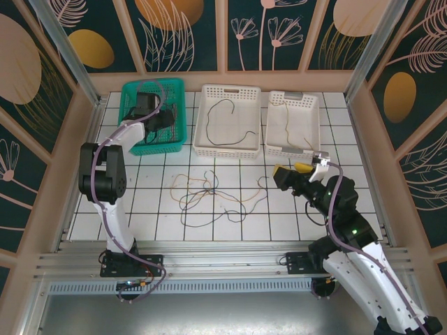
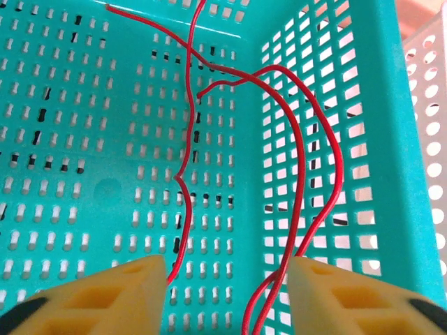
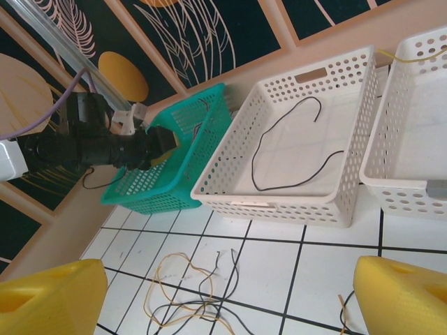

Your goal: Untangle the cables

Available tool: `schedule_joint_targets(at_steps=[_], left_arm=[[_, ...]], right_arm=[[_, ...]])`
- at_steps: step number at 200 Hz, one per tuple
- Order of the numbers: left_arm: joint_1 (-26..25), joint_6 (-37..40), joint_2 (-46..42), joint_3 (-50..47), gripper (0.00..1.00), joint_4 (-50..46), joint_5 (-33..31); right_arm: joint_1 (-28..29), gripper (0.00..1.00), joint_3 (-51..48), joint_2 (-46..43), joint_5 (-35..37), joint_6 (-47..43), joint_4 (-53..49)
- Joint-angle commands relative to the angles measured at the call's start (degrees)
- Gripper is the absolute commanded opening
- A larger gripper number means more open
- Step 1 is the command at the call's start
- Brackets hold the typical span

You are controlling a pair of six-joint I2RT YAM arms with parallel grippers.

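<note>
Sorting by colour, I guess: left end effector [image 2: 227,293] released over red cable [image 2: 301,174] in teal basket [image 2: 84,105] at 11 o'clock; right end effector [image 3: 230,300], also released, faces the tangle [image 3: 183,296].

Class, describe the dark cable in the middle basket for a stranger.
Three perforated baskets line the white tiled table's far edge; take the middle white plastic basket. Its lone thin dark cable contrasts with the neighbours' red cable and yellow cable.

red cable [image 2: 301,167]: teal basket [image 2: 70,105] | black cable [image 3: 254,167]: white basket [image 3: 279,209] | loose tangle [image 1: 209,194]: tiled table [image 1: 279,223]
</note>
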Motion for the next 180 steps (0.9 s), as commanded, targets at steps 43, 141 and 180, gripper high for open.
schedule_joint_targets(at_steps=[43, 141, 180], left_arm=[[0.8, -4.1, -10.0, 3.2, 0.74, -5.0, 3.1], [0.6, -9.1, -41.1, -22.3, 0.99, -7.2, 10.9], [0.6, -5.9, -51.7, -33.0, 0.98, -8.1, 5.5]], right_arm=[[-0.6, 0.93, -0.4, 3.0, -3.4, -1.4, 1.4], [16.4, 0.90, 7.0, 37.0, -2.5, -4.1, 2.9], [23.2, 0.86, 11.9, 51.9, -1.7, -4.1, 7.1]])
